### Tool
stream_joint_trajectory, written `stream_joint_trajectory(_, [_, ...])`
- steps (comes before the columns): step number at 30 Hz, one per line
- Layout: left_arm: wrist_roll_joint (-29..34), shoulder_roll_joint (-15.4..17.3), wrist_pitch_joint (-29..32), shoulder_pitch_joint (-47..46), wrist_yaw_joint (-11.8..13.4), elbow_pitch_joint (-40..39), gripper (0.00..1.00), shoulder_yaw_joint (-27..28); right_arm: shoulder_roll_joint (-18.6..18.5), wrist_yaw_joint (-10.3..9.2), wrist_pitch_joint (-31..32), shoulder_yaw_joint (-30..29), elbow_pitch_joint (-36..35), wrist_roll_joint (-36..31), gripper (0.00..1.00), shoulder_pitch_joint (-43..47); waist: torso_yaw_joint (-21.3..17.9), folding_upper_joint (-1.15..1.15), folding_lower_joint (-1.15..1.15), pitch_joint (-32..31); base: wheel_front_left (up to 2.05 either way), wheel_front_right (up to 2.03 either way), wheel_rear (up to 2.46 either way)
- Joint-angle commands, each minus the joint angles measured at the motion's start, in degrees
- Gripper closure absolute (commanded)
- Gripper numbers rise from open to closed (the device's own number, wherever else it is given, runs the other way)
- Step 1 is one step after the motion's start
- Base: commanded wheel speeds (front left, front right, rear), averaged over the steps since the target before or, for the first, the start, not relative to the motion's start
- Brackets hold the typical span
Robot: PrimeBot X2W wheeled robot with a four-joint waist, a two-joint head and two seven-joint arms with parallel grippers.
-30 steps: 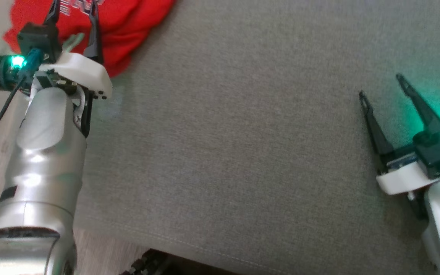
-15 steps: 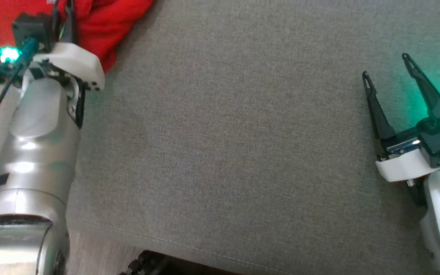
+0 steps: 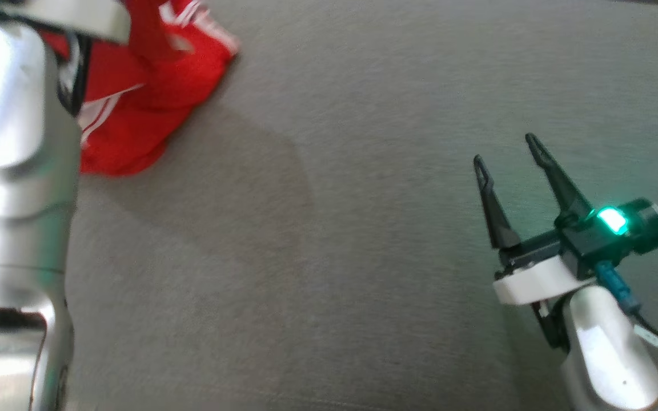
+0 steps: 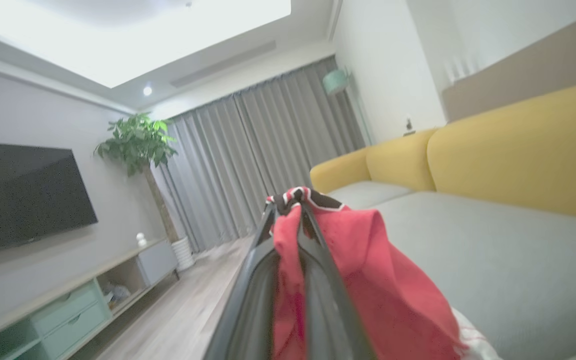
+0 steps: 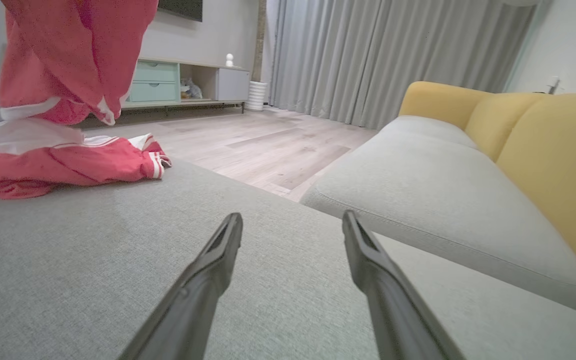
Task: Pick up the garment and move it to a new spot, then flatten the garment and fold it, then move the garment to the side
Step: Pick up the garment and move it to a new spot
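Note:
The garment is red with white stripes and lies bunched at the far left of the grey cushion. My left gripper is shut on a fold of the garment, which drapes down from the fingertips. In the right wrist view the garment hangs lifted at the upper left, its lower part still resting on the cushion. My right gripper hovers open over the cushion's right side, well away from the cloth; nothing sits between its fingers.
My silver left forearm fills the left edge of the head view. A second grey seat with yellow backrests lies to the right. Wood floor, a TV cabinet and curtains lie beyond.
My left gripper went from open to shut on the garment and raised it, so cloth now hangs from it. The head camera shifted. The right gripper stayed open.

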Motion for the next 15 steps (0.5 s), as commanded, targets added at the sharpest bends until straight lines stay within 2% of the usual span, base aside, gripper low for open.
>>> stream_joint_trajectory(1, [-0.1, 2.7, -0.3, -4.8, -0.6, -4.0, 1.00, 0.3, 1.2, 0.39, 0.0, 1.0, -1.5, 0.6, 0.00, 0.6, -6.1, 0.00, 0.02, -5.3, 0.00, 0.00, 0.00])
stream_joint_trajectory(5, [-0.8, 2.0, 0.4, -6.4, -1.5, -8.5, 1.00, -2.5, 2.9, 0.39, 0.0, 1.0, -1.7, 1.1, 0.00, 1.4, -12.5, 0.00, 0.02, -7.9, 0.00, 0.00, 0.00])
stream_joint_trajectory(10, [-3.0, 0.1, 2.8, -7.1, -2.0, -12.9, 1.00, -6.1, 4.0, 0.39, 0.0, 1.3, -2.3, 2.5, 0.00, 1.7, -21.3, 0.00, 0.02, -8.2, 0.00, 0.00, 0.00])
stream_joint_trajectory(15, [-7.9, -3.4, 5.2, -5.2, -2.1, -14.8, 1.00, -9.1, 4.1, 0.39, 0.0, 3.1, -3.1, 5.6, 0.00, 1.8, -28.6, 0.00, 0.02, -6.7, 0.00, 0.00, 0.00])
